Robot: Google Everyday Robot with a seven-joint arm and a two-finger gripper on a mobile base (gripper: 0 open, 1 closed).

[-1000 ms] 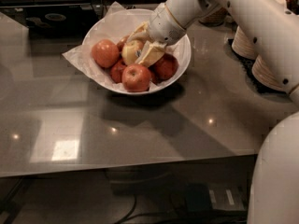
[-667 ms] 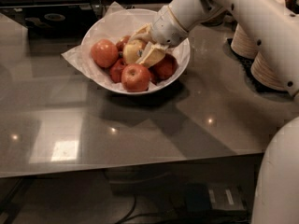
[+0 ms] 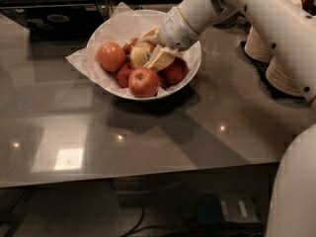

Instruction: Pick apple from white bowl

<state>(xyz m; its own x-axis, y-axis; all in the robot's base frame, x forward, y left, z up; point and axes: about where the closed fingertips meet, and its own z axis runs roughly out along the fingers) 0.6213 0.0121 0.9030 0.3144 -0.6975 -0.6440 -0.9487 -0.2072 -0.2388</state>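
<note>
The white bowl [image 3: 111, 29], lined with crinkled white paper, stands on the grey table and holds several apples. The pale yellow-green apple [image 3: 138, 55] with a small dark sticker lies in the middle of the pile. My gripper [image 3: 150, 51] reaches down into the bowl from the upper right, with one finger [image 3: 161, 59] at the apple's right side and the other over its top. The apple sits between them. An orange-red apple [image 3: 110, 56] lies at the left, and deep red apples [image 3: 143, 81] lie in front and at the right.
Stacks of pale plates [image 3: 276, 63] stand on a dark mat at the right, behind my arm. The paper liner [image 3: 79, 60] sticks out over the bowl's left rim. The table's front edge [image 3: 138, 174] runs below; a dark counter lies behind the bowl.
The gripper and the pale apple between its fingers have shifted slightly down and to the right; the other apples have not moved.
</note>
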